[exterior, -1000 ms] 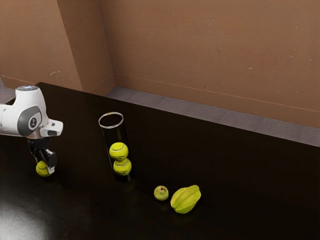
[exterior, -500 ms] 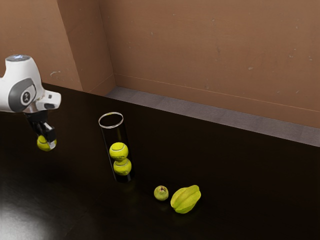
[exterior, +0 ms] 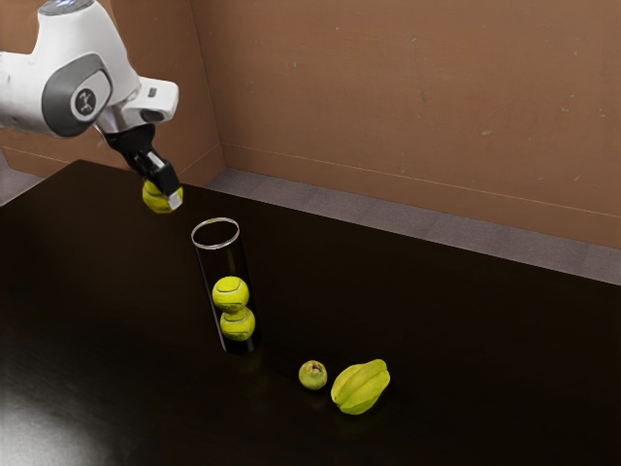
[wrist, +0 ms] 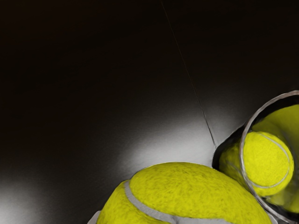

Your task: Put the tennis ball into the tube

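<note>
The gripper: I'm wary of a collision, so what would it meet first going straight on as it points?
Probably the table, with the held ball leading, though the ball might catch the tube's rim first; depth is unclear.

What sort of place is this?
Probably a plain indoor room, though simulated: scuffed brown walls meet a grey floor, with a glossy dark table in front.

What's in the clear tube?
Two tennis balls, stacked inside the tube: an upper ball over a lower ball. The lower ball's underside and the bit of tube floor directly beneath it are hidden.
</note>
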`<action>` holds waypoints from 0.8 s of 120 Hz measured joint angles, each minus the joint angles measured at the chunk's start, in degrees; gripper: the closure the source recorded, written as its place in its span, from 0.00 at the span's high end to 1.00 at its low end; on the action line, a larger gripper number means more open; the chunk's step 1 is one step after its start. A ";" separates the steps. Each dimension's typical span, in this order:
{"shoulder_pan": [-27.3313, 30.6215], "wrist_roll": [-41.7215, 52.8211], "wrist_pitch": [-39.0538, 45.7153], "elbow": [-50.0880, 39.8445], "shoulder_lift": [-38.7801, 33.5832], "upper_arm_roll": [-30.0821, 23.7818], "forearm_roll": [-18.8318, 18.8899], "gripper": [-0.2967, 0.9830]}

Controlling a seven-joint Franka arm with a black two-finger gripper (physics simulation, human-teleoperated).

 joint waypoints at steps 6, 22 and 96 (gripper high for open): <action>-1.41 -0.35 -0.36 1.06 0.32 0.01 -0.36 0.24; -4.74 -1.20 -1.06 1.83 0.58 0.02 -1.02 0.28; -8.12 0.32 -9.38 8.70 2.70 0.35 -2.80 0.74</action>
